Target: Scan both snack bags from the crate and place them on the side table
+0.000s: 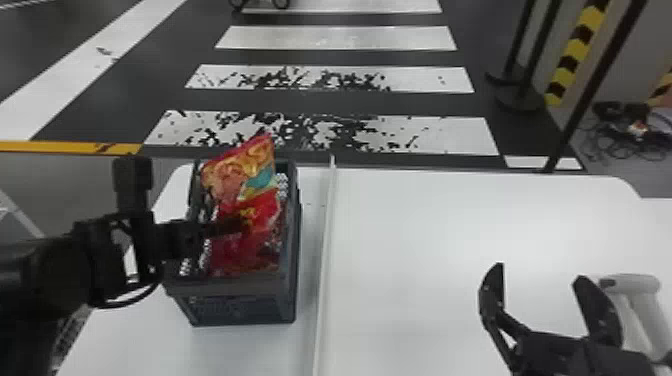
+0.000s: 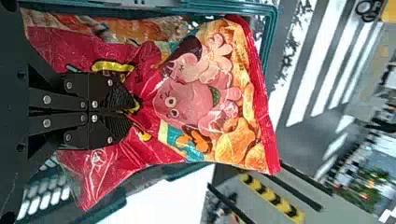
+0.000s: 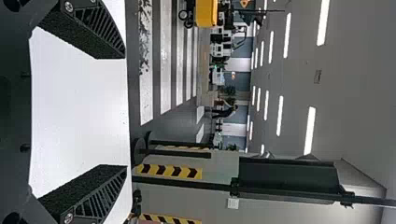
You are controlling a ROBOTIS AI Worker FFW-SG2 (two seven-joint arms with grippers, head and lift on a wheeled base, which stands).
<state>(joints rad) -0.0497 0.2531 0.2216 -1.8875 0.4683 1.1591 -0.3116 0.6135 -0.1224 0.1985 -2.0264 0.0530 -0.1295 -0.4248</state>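
The left gripper [image 1: 241,224] reaches in from the left over the crate [image 1: 297,235], its jaws nipped together with a fold of a snack bag [image 1: 239,172] between them. They hold the bag's film around its middle, where the plastic puckers and creases out from the grip. The bag leans at a tilt, its lower part down inside the crate and its upper end poking above the far rim. It is shiny, crinkly film, red with orange, yellow and teal patches, pink cartoon figures and pictures of puffed snacks, and a flat red crimped seal runs straight along its upper edge. The second snack bag [image 2: 135,29] lies just behind it in the crate, partly covered. The crate is a dark, stiff plastic box with a thick rim and rows of small openings in its walls, standing on the left part of the white, smooth counter [image 1: 425,240]. A thin raised strip [image 1: 325,255] divides the counter just right of it. At the near right, the right gripper [image 1: 538,271] hovers over the counter, its jaws wide apart with nothing between them; beside it is a pale scanner [image 1: 645,322] with a rounded handle.
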